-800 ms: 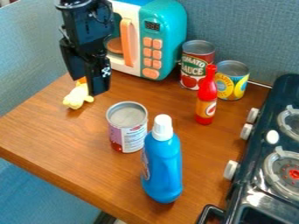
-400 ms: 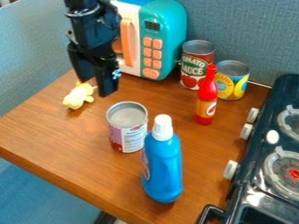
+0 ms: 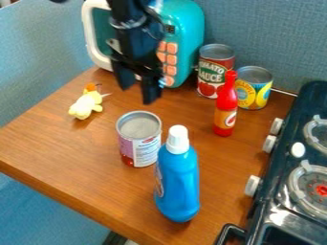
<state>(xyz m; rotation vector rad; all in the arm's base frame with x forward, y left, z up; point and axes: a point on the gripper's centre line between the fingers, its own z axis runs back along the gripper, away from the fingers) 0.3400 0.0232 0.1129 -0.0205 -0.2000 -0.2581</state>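
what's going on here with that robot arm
The arm's claw hangs open and empty above the wooden table, in front of the teal toy microwave. A pink-labelled can and blue bottle stand nearer the camera. A yellow toy lies at left; at right, the red sauce bottle stands before two more cans, near the stove.

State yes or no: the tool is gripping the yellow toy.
No, the yellow toy lies on the wooden tabletop, apart from the tool, whose fingers stand open.
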